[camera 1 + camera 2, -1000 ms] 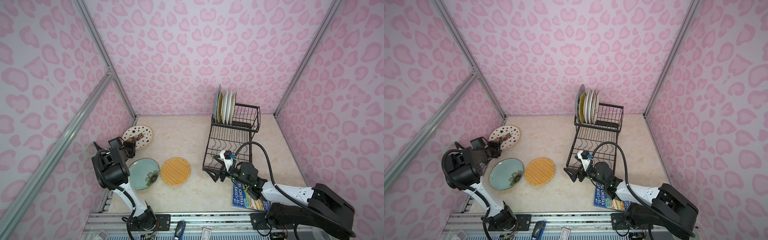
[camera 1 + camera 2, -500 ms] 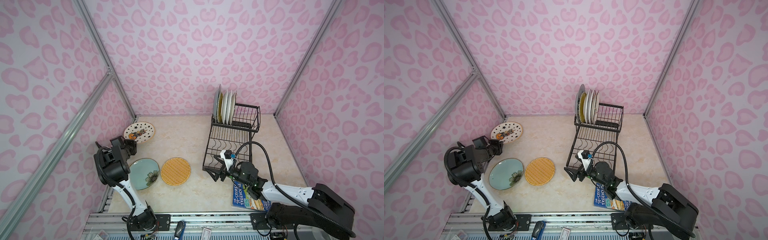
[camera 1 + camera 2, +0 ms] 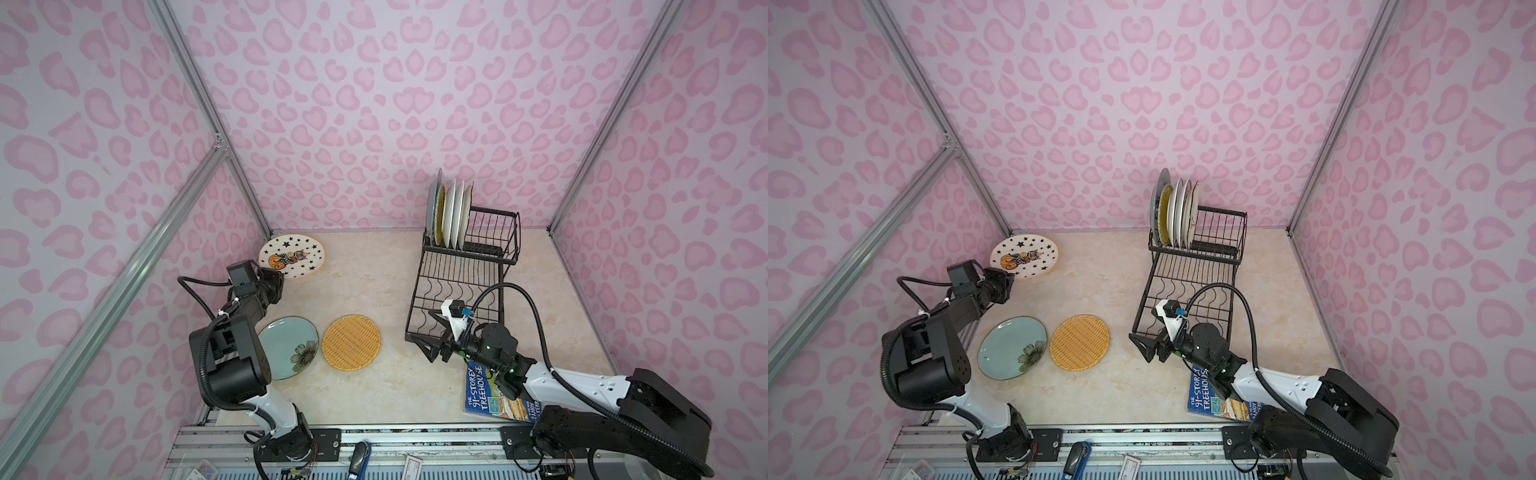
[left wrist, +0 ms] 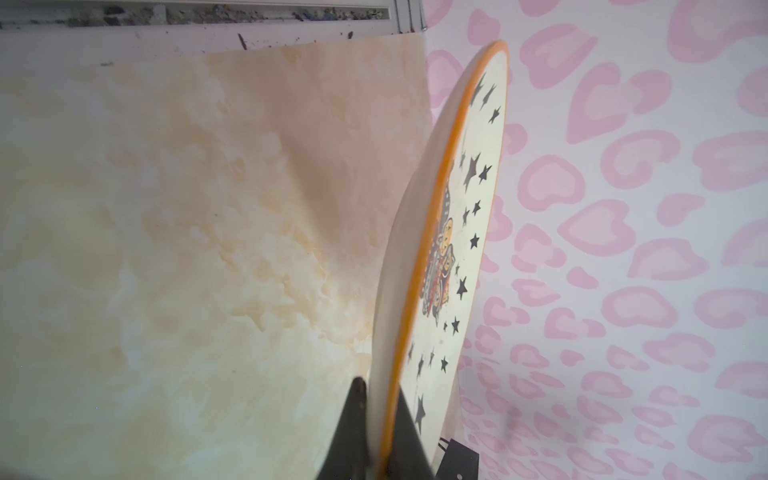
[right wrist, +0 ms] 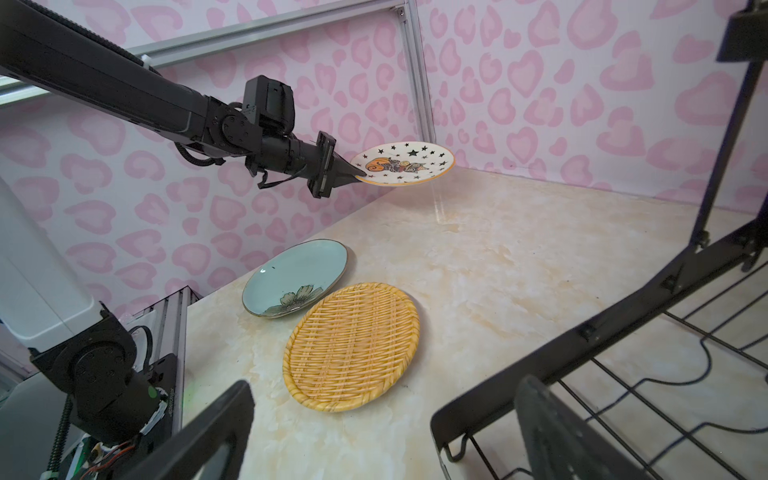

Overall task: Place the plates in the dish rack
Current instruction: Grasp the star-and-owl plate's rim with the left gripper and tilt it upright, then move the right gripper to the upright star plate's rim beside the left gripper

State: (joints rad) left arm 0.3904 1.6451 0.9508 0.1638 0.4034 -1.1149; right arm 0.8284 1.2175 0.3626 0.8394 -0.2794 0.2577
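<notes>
My left gripper (image 3: 279, 277) is shut on the near rim of the white star plate (image 3: 292, 257), holding it roughly level above the table near the back left corner; its fingers (image 4: 357, 415) pinch the orange rim of that plate (image 4: 453, 249). On the table lie the pale green floral plate (image 3: 286, 345) and the orange woven-look plate (image 3: 351, 342). The black wire dish rack (image 3: 478, 254) holds several plates (image 3: 451, 214) upright in its raised basket. My right gripper (image 3: 430, 332) stands open and empty at the rack's near left corner (image 5: 623, 316), facing the woven plate (image 5: 353, 345).
A blue paperback book (image 3: 486, 399) lies under my right arm near the table's front edge. Pink patterned walls and aluminium posts close in the back and both sides. The left arm's base stands on the front rail, a clear gap in front of the floral plate.
My left gripper closed on the star plate's rim and lifted it, carrying it a little toward the back and right. The right arm has not moved.
</notes>
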